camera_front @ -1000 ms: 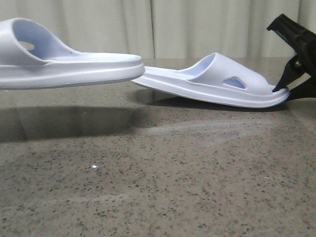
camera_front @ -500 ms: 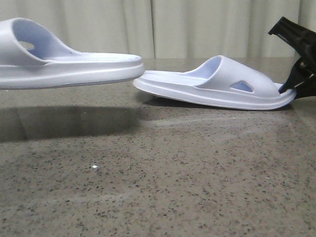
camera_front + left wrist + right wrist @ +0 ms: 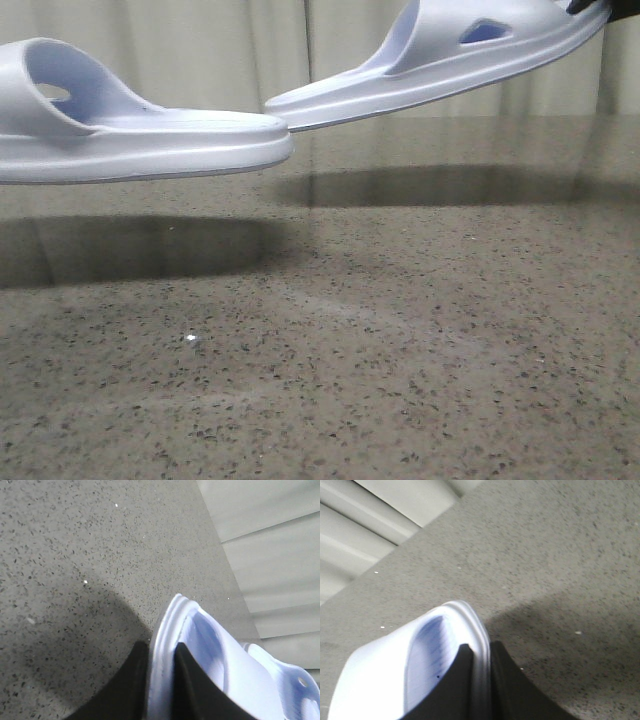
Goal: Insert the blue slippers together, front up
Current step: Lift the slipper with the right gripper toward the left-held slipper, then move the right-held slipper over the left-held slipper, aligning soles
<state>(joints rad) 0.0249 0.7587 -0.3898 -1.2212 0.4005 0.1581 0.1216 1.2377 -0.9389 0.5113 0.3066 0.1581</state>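
- front view: both blue slippers are held clear of the speckled tabletop (image 3: 400,350), with their shadows lying on the stone below them.
- the left slipper (image 3: 130,135) is kept roughly level, strap toward the left edge of the view, its rounded end pointing at the middle.
- the right slipper (image 3: 440,55) is tilted, its strap end raised toward the upper right and its lower end just beside the left slipper's end; whether the two touch cannot be told.
- the sole rim of the left slipper (image 3: 165,645) is pinched between the dark fingers (image 3: 127,685) of the left hand (image 3: 160,680), so this hand is clenched on that slipper.
- the right hand (image 3: 475,680) is likewise clamped across the rim of the right slipper (image 3: 395,680), one finger (image 3: 507,685) on either side of the edge.
- an edge grip is judged to leave each strap opening free, so that one slipper can be slid into the other.
- the tilt of the right slipper is judged to be a way of aiming its low end at its partner's opening; insertion is not yet begun.
- a pale curtain (image 3: 250,50) hangs behind the tabletop.
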